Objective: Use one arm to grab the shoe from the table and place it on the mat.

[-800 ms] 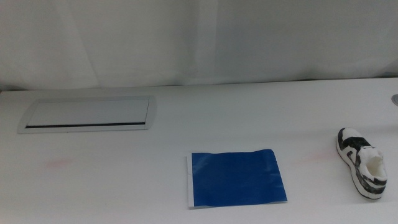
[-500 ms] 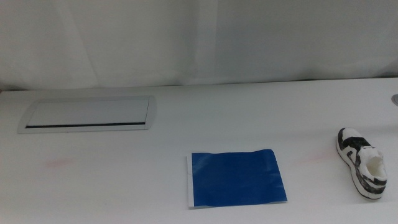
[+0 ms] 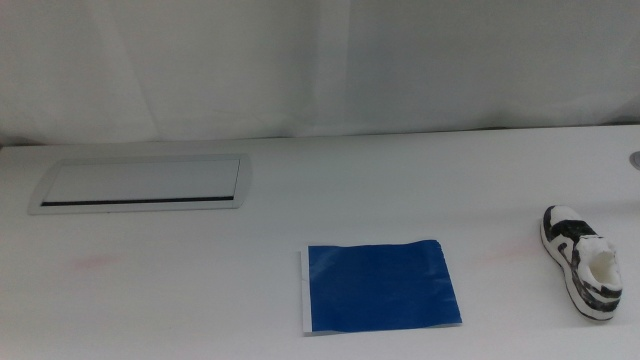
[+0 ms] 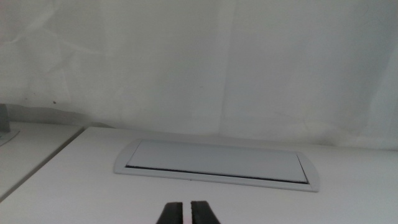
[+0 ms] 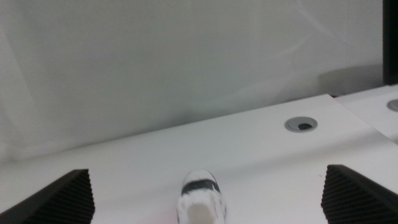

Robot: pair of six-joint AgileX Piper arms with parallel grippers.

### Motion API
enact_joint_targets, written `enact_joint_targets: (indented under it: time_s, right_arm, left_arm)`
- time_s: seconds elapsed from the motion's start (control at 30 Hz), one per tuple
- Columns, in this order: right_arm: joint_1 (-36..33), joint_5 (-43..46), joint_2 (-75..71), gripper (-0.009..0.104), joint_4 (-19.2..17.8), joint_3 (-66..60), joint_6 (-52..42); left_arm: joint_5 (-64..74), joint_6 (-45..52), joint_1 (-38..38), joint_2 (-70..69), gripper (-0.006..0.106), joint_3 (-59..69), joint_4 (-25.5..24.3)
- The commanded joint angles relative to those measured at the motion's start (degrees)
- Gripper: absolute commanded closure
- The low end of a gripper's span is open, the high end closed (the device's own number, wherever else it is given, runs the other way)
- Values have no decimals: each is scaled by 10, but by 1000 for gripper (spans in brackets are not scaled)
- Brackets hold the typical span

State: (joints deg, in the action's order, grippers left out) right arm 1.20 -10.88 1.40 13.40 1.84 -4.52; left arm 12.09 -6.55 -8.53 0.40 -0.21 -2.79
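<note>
1. I see one shoe (image 3: 581, 262) lying on the table (image 3: 300, 200), well to the right of the mat (image 3: 381, 286) and not touching it.
2. One mat, bare; nothing placed, so grasp, carry and set-down all remain.
3. Right gripper (image 5: 205, 196) has its jaws wide apart, the shoe lined up between them but ahead of them.
4. Left gripper (image 4: 185, 213) waits with jaws nearly together, facing the one grey-framed panel (image 4: 217, 164) beyond the mat.

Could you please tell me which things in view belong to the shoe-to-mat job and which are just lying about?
Belonging to the job:
- shoe, on the table
- blue mat, nothing on it
- right pincer, open, shoe between its jaws' line
- left pincer, shut, waiting

Just lying about:
- grey-framed panel
- round grommet
</note>
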Motion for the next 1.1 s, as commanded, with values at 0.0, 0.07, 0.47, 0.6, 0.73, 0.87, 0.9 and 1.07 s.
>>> enact_joint_targets:
  time_s: [0.0, 0.07, 0.47, 0.6, 0.73, 0.87, 0.9, 1.07]
  right_arm:
    - [0, -14, 13, -8, 3, 28, -2]
    - [0, -51, 63, -8, -4, 97, -5]
    - [0, -301, 331, -8, -23, 380, -45]
    - [0, -312, 394, -8, -23, 423, -45]
    - [0, -299, 442, -8, -22, 446, -74]
    - [0, -313, 495, -8, -19, 467, -94]
    - [0, -317, 507, -8, -19, 472, -95]
    - [0, -361, 607, -8, -19, 503, -118]
  left_arm:
    - [1, -4, 0, -10, 103, 23, 1]
    - [1, -4, 0, -10, 103, 23, 1]
    - [1, -4, 0, -10, 103, 23, 1]
    - [1, -4, 0, -10, 103, 23, 1]
    - [1, -4, 0, -10, 103, 23, 1]
    - [1, -4, 0, -10, 103, 23, 1]
    - [1, -4, 0, -10, 103, 23, 1]
    - [1, -4, 0, -10, 103, 23, 1]
